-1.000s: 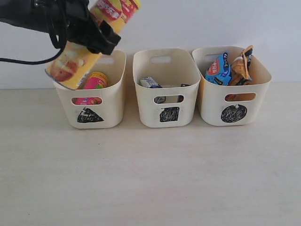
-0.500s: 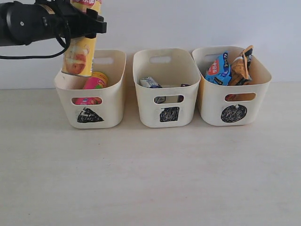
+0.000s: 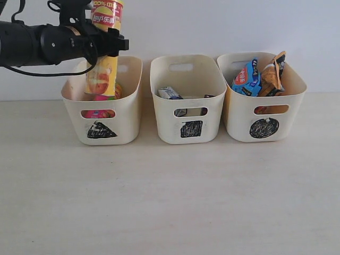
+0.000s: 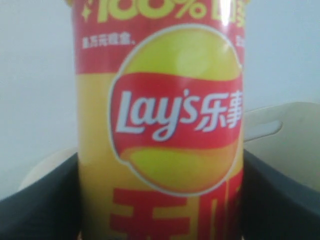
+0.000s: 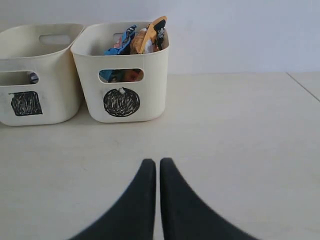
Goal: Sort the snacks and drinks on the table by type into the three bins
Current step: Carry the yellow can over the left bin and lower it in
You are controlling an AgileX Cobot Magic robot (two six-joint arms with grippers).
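The yellow Lay's tube (image 3: pixel 102 74) has swung upright into the triangle bin (image 3: pixel 130 109), left pincer (image 3: pixel 106 43) clamped on it.

The end effector (image 5: pixel 157 167) is seen with its two black fingers pressed together, set against the pale worktop (image 5: pixel 240 130). Farther off, two cream bins are placed side by side before a white wall. The circle bin (image 5: pixel 150 85) is filled with a blue bag (image 5: pixel 120 42) and an orange bag (image 5: pixel 147 37), both raised above its rim. The square bin (image 5: pixel 50 80) is only partly shown.
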